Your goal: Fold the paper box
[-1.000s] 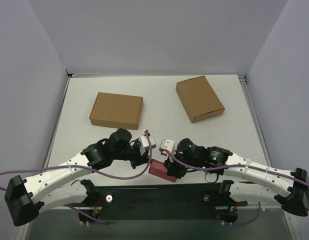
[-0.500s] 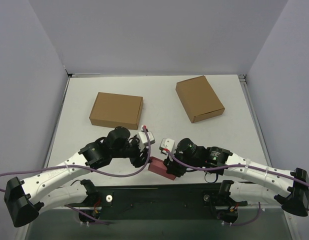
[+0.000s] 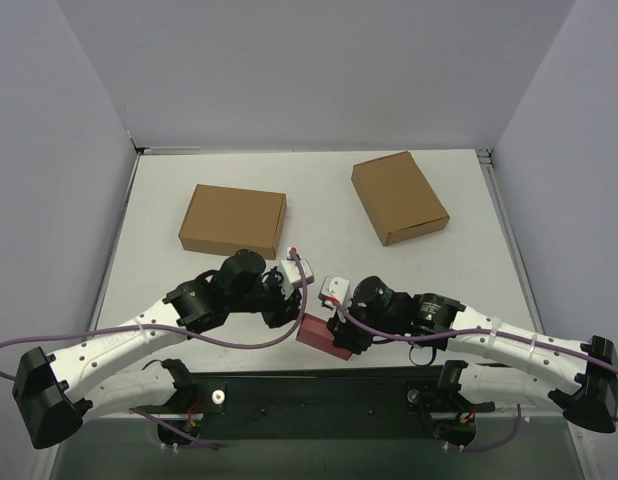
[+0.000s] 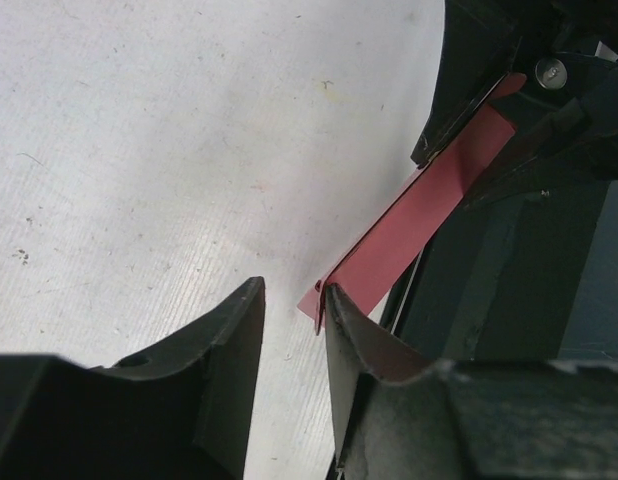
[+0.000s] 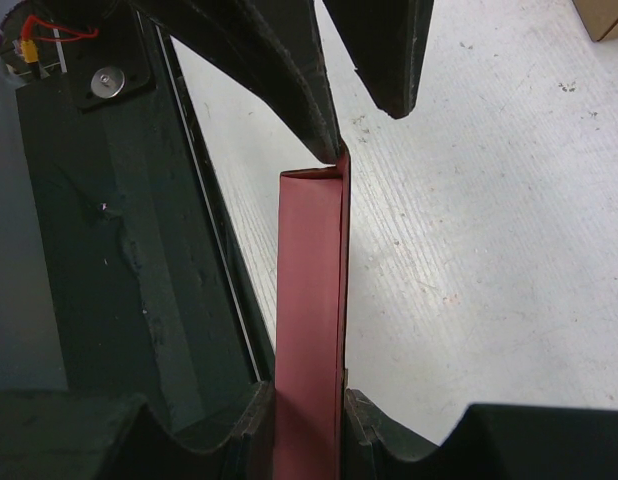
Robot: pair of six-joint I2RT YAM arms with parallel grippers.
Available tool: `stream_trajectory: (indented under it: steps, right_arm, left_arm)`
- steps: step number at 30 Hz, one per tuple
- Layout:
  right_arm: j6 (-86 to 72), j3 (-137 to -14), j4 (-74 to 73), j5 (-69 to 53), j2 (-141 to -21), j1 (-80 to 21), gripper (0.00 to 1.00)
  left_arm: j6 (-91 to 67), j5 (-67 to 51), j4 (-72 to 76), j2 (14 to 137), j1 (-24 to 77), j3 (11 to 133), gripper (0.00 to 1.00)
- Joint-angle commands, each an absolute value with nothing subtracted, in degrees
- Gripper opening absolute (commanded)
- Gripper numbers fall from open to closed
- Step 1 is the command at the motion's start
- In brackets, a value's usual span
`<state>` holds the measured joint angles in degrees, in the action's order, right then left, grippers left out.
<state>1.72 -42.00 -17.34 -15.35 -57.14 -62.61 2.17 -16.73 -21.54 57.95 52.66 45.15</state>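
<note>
Since the left gripper [image 4: 289, 295] has opened and shifted, its fingers stand apart (one tip against the end of the box [image 5: 309, 290]), while the right gripper [image 5: 307, 405] clamps the box at the near edge of the table [image 3: 329, 230]; a regrip seems next.

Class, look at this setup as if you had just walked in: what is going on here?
Two robot arms are working on a pink paper box at the near edge of the table. The right gripper has its fingers clamped on one end. The left gripper is open at the other end, one fingertip touching the box's corner. Two brown cardboard boxes lie untouched farther back.
</note>
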Motion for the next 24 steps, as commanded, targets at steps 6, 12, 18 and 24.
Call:
stream_trajectory:
  steps: [6,12,18,24]
  right_arm:
    - [2.37,-42.36,-16.52,-14.50,-57.39,-62.23,0.17]
    - [2.55,-42.36,-16.52,-13.36,-57.74,-62.31,0.16]
    - [2.46,-42.45,-16.61,-12.39,-58.71,-62.40,0.16]
    - [2.81,-42.54,-16.61,-11.34,-59.06,-62.49,0.15]
  left_arm:
    - [2.02,-18.19,-20.57,58.01,52.30,47.81,0.31]
    - [0.71,-19.07,-21.18,58.97,52.38,47.90,0.22]
    - [-2.19,-18.46,-20.92,59.76,52.91,47.99,0.13]
    - [-4.39,-16.96,-21.18,61.17,53.79,48.52,0.02]
